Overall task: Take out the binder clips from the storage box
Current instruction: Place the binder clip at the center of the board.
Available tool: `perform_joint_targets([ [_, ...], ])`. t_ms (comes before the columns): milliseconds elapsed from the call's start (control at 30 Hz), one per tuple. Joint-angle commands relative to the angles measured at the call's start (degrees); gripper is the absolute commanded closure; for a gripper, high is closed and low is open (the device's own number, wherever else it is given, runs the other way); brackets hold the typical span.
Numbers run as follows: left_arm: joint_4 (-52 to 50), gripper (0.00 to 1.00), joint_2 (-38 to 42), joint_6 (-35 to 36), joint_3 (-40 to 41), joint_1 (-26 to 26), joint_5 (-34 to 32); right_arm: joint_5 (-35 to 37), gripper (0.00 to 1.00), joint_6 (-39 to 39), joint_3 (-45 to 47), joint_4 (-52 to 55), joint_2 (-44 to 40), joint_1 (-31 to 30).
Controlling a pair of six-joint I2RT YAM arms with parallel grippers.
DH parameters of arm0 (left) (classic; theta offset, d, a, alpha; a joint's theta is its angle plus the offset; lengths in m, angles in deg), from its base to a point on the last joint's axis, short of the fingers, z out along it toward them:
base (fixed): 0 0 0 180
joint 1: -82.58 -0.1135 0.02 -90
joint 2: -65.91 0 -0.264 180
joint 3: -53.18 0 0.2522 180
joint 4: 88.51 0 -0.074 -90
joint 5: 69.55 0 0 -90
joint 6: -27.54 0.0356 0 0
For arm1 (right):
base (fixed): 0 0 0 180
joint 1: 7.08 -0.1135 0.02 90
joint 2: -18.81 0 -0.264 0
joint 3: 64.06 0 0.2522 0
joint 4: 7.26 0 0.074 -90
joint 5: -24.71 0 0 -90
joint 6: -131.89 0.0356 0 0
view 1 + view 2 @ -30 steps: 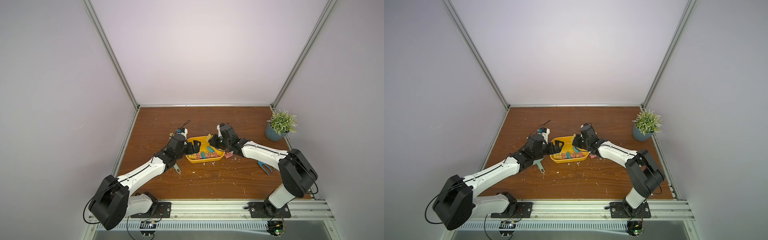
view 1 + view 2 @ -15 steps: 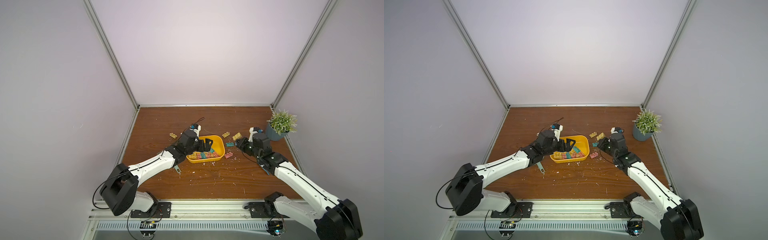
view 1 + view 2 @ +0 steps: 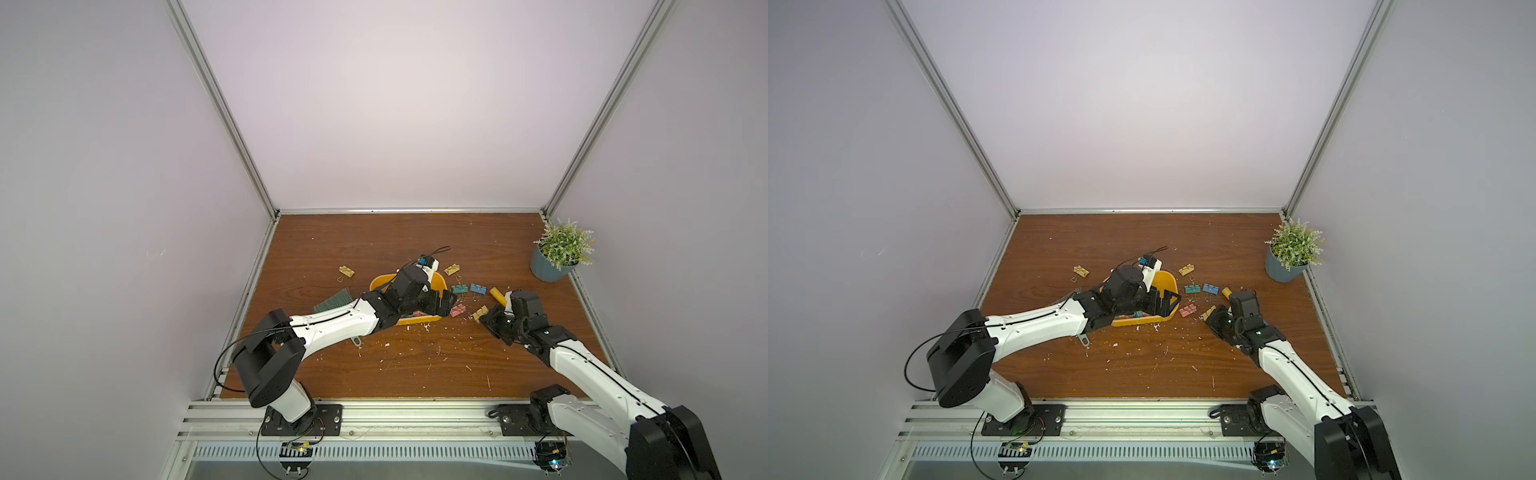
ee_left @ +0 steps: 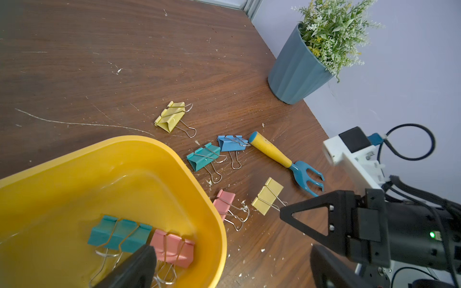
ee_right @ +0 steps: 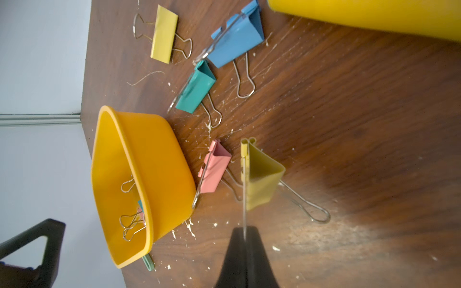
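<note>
The right gripper [image 5: 245, 239] pinches a yellow clip [image 5: 262, 177] by its wire handle beside the tub [image 5: 159, 162], toward the right edge of the table [image 3: 415, 374]; the left gripper [image 3: 1173, 305], jaws wide, straddles the tub's rim.

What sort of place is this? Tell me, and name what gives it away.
Probably a robot test cell: bare walls framed by aluminium posts, a left arm and right arm bolted to a metal rail, and a wooden tabletop strewn with binder clips.

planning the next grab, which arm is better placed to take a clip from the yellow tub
Left. The open left gripper hangs over the storage box by the teal clip and pink clip; the right gripper is shut on a yellow clip outside.
</note>
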Motion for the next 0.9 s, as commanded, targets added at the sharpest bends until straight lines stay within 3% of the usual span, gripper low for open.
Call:
perform_joint_targets([
  [0,-1.31,0.01,-0.36,1.26,-1.34,0.36,-0.84,-1.97,1.00,3.58,0.69,-7.87,1.33,0.42],
  [167,-2.13,0.01,-0.45,1.77,-2.06,0.36,-1.63,-4.50,1.00,5.92,0.34,-12.61,6.37,0.84],
  [400,-3.25,0.01,-0.01,2.13,-1.97,0.37,-3.23,-2.48,0.98,6.28,-0.56,-11.29,9.57,1.13],
  [600,-3.25,0.01,0.17,1.86,-2.02,0.37,-4.44,-2.53,0.81,7.14,-0.66,-9.69,10.79,1.20],
  [867,-4.36,0.01,1.64,1.87,-1.86,0.33,-7.79,0.70,0.70,3.88,-2.67,-3.75,6.42,1.20],
])
